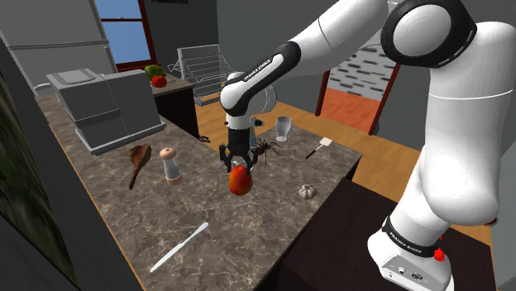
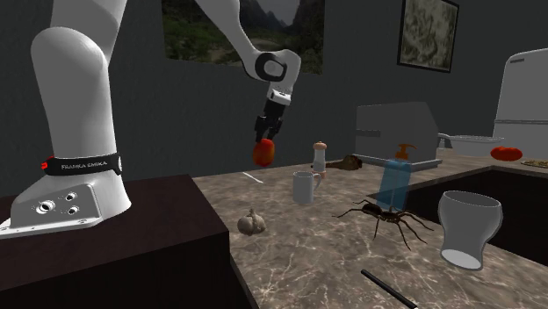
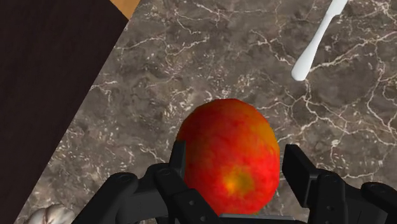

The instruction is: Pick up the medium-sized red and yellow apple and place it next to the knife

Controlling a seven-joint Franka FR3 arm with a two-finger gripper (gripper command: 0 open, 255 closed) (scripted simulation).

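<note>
now mid-carry: hand (image 1: 239,166) clamped on apple (image 1: 240,183), above counter (image 1: 116,207); next swing twd knife (image 1: 179,246), lower, release just beside it.

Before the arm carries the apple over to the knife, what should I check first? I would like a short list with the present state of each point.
1. Black gripper shut on the round red and yellow apple, a finger on each side: ok.
2. Apple lifted off the dark marble counter: ok.
3. Long white knife lying flat on the counter, in sight: ok.
4. Bare counter beside the knife to take the apple: ok.
5. Way from apple to knife free of other things: ok, as far as it looks.
6. Grip firm enough not to slip: cannot tell.
</note>
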